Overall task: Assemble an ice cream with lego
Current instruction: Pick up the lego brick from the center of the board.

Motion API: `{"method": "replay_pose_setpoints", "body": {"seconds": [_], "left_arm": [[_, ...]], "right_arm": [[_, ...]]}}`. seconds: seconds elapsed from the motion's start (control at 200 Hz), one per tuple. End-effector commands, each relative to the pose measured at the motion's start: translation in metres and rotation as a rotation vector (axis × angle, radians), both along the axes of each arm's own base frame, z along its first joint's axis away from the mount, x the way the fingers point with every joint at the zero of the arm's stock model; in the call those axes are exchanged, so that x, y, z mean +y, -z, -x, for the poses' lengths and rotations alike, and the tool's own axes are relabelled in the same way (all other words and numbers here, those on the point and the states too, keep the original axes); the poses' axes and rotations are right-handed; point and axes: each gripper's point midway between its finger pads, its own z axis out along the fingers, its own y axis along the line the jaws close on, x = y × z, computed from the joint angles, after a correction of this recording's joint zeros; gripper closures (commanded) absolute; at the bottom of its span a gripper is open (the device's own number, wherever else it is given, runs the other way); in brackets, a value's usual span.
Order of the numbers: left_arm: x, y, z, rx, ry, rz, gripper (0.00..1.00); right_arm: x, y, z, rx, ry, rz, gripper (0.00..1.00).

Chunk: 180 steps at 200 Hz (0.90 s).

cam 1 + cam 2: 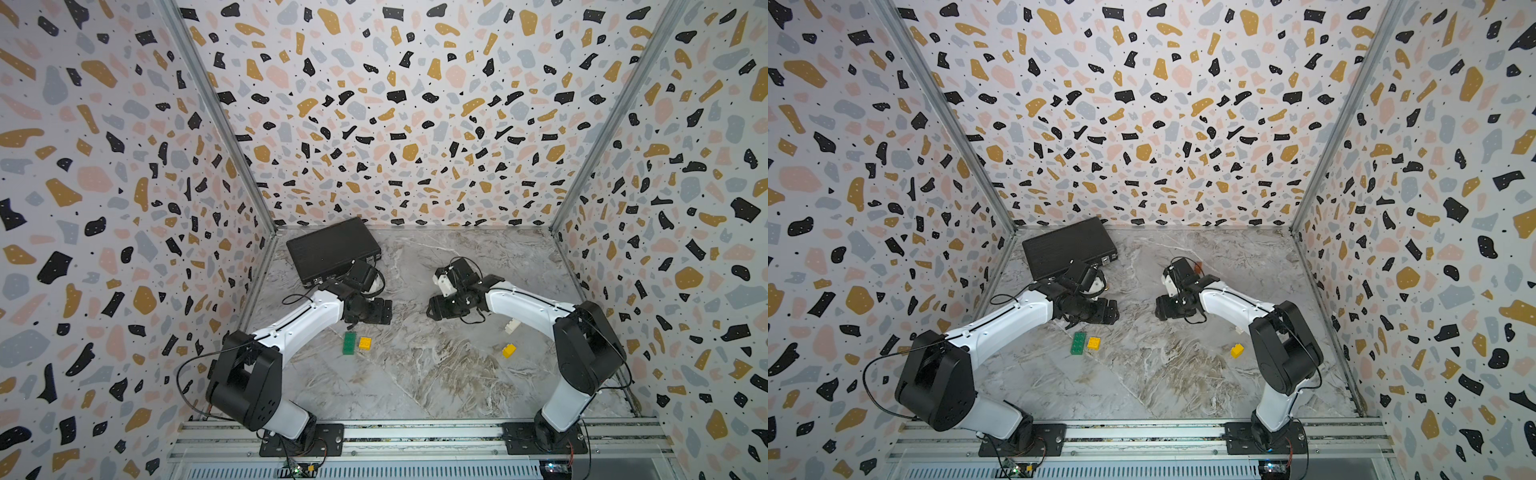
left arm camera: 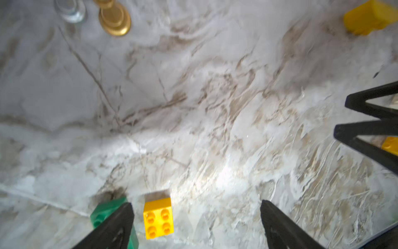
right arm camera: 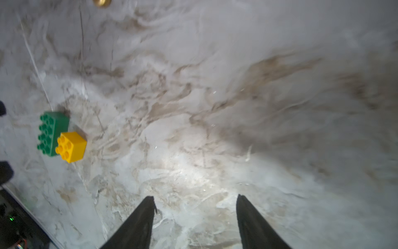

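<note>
- Nearest us, the rail (image 1: pixel 415 432) carries both bases. The left arm (image 1: pixel 299 320) and the right arm (image 1: pixel 528 307) lean out over the marble bench (image 1: pixel 415 374), their white forearms angling in toward each other.
- First lego in is a yellow half-round brick (image 1: pixel 509 350) on the right side. It sits alone, turned at an angle, near the right arm's elbow.
- Level with it on the left is the long green brick (image 1: pixel 349 343), studs up. Its long axis runs near-to-far with a slight lean.
- A square yellow brick (image 1: pixel 365 342) sits just beside it on its right, studs up too.
- A touch farther, the white brick (image 1: pixel 512 326) lies on a diagonal, right at the edge of the right forearm in a top view.
- Every brick lies single on the bench, none pressed onto another.
- At mid-bench both wrists are bent, and the two heads face each other across a gap.
- The left jaws are spread wide and hold nothing. In the left wrist view the fingers (image 2: pixel 116 226) frame the square yellow brick, and one finger overlaps the green one.
- The right jaws are parted, narrower than the left. In the right wrist view there is only marble between the fingers (image 3: pixel 137 226).
- Far left, the black case (image 1: pixel 332 250) lies flat in the corner, just behind the left wrist.
- A gold figurine (image 2: pixel 114 19) shows in the left wrist view. Its spot in the top views I cannot tell.
</note>
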Motion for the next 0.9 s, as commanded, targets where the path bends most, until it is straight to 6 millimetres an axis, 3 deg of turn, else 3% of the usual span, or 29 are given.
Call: {"method": "replay_pose_setpoints", "body": {"seconds": [0.0, 0.125, 0.2, 0.591, 0.896], "left_arm": [[0.015, 0.001, 0.018, 0.023, 0.014, -0.080, 0.11], [0.012, 0.018, 0.029, 0.085, 0.024, -0.110, 0.18], [0.008, 0.029, 0.031, 0.116, 0.020, -0.116, 0.21], [0.026, 0.061, 0.031, 0.156, -0.033, -0.248, 0.30], [0.023, 0.083, 0.037, 0.223, -0.030, -0.249, 0.37]], "right_arm": [[0.025, -0.025, 0.010, -0.129, -0.076, -0.110, 0.38], [0.029, -0.016, 0.015, -0.163, -0.080, -0.155, 0.43], [0.034, -0.020, 0.011, -0.191, -0.079, -0.192, 0.47], [0.038, -0.025, 0.014, -0.228, -0.089, -0.263, 0.49], [0.037, -0.026, 0.014, -0.229, -0.085, -0.262, 0.50]]}}
